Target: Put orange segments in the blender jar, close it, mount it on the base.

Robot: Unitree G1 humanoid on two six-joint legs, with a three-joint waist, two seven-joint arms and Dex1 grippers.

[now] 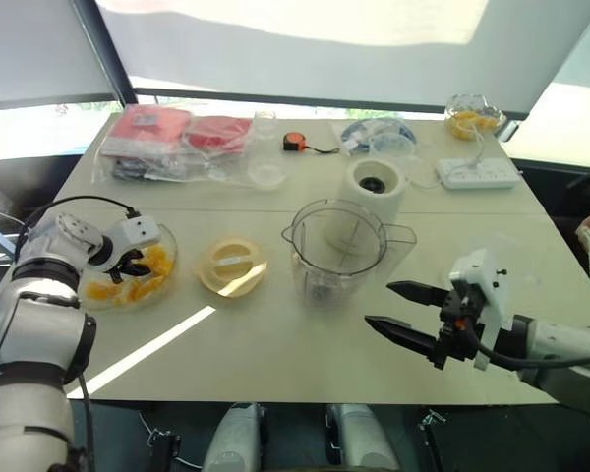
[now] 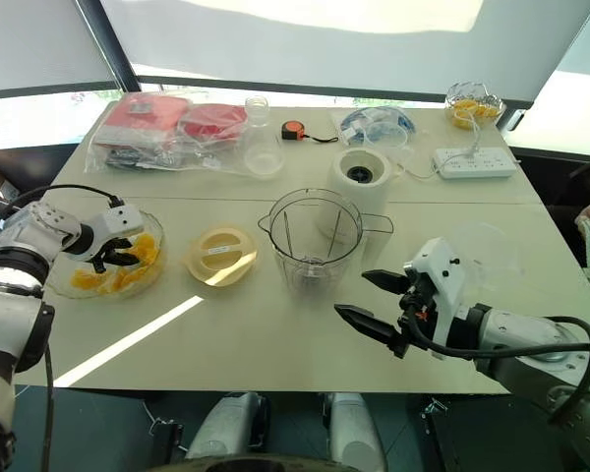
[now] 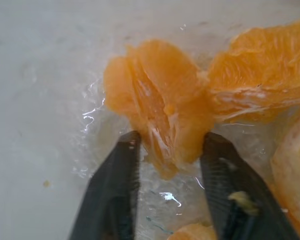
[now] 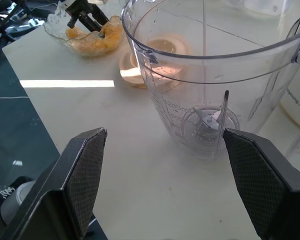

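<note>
Far left, near side of the table (image 1: 275, 354): my left gripper (image 1: 130, 265) is down in the scalloped glass bowl (image 1: 165, 285), fingers (image 3: 115, 190) pinched on either side of one of the orange segments (image 3: 160, 110), both touching its flanks. More segments lie just beside it in the bowl. The wedge looks soft, wet, slippery and light; thin membrane, likely to tear or squirt if squeezed hard. Best hold is across the thick middle, light pressure, lift slowly.

Right of the bowl: round cream lid (image 1: 232, 265) lying flat on the table, apart from the bowl.

Centre: the blender jar (image 1: 338, 248) stands upright, open, with no fruit in it, blades (image 4: 207, 120) visible at the bottom. Stiff clear plastic, light; take it by the side handle or the rim. Just behind it, the base (image 1: 375, 189), socket up.

Right, near edge: my right gripper (image 2: 379, 300) hovers with fingers (image 4: 85, 175) wide apart, holding nothing, aimed at the jar, not touching.

Far right corner: a second bowl of fruit (image 1: 472, 116), well apart. Loading hasn't started, I judge.
</note>
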